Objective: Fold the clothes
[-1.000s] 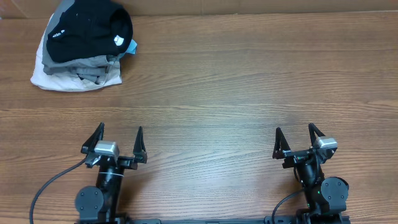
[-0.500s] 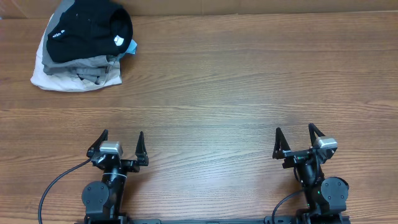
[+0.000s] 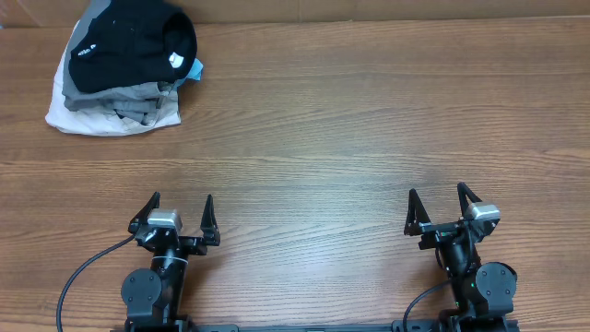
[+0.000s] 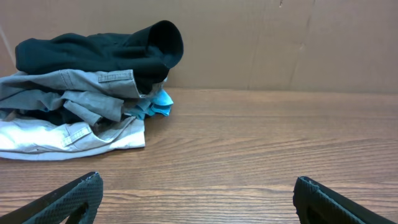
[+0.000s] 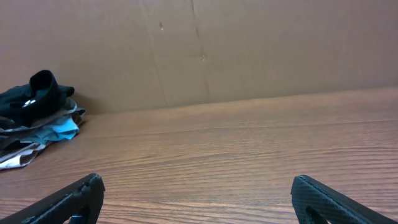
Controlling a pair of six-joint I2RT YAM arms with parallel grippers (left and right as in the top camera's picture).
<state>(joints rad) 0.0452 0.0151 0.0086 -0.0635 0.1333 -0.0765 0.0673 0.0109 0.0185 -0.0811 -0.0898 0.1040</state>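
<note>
In the upper left of the overhead view we see the black garment [image 3: 129, 46] lying crumpled on top of a small pile, with a small white logo showing on its left part and another white mark at its right edge. Under it we make out a grey garment [image 3: 134, 100], and beneath that a white garment [image 3: 69, 118] that sticks out at the lower left of the pile; a light-blue cloth [image 3: 195, 68] peeks out at the pile's right side. The pile rests on the wooden tabletop [image 3: 350, 120], close to the brown cardboard wall [image 4: 280, 43] that fills the top of both wrist views. Moving right, at the lower left of the frame we find the left hand [image 3: 181, 197], its two fingers spread wide with nothing between them, pointing up the frame, well apart from the pile. At the lower right sits the right hand [image 3: 436, 190], likewise spread wide and holding nothing, with bare wood in front of it.
</note>
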